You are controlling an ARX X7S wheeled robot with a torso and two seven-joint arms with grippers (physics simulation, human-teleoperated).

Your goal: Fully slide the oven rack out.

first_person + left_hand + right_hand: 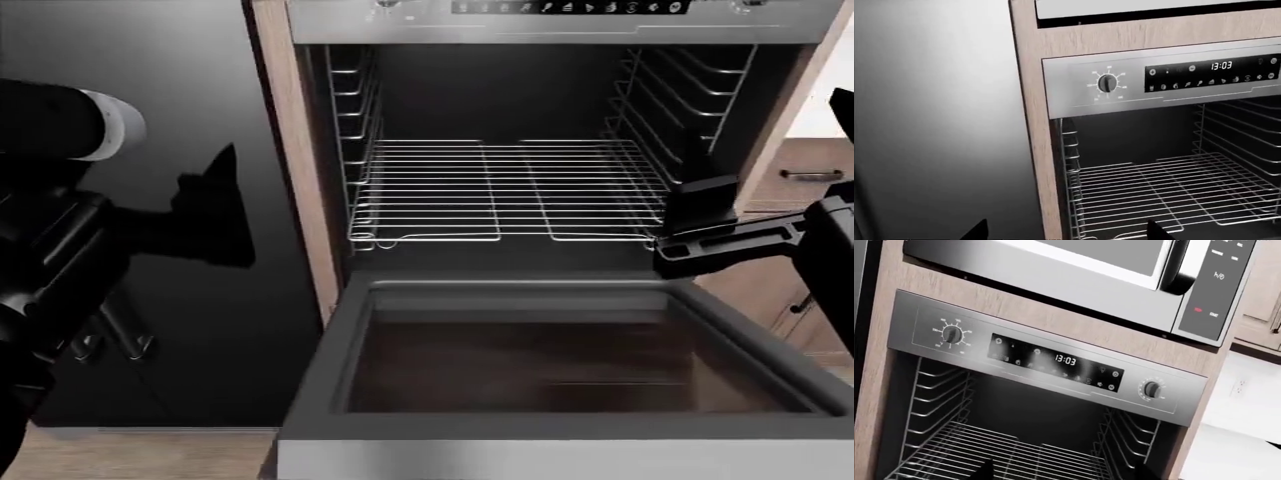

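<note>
Hovering well back from the oven rack [507, 190], the right tool [694, 225] holds nothing; how far its jaws are parted cannot be told. The rack lies level on the side guides [350, 120] inside the cavity, above the lowered oven door [561, 360]. The left tool [214, 215] hangs well left, jaws apart, empty.

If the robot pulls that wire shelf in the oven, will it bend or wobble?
The oven rack looks like stiff metal wire, so it probably won't flop. Resting on the side rails, it should slide straight. Being mostly gaps, it's likely light.
</note>
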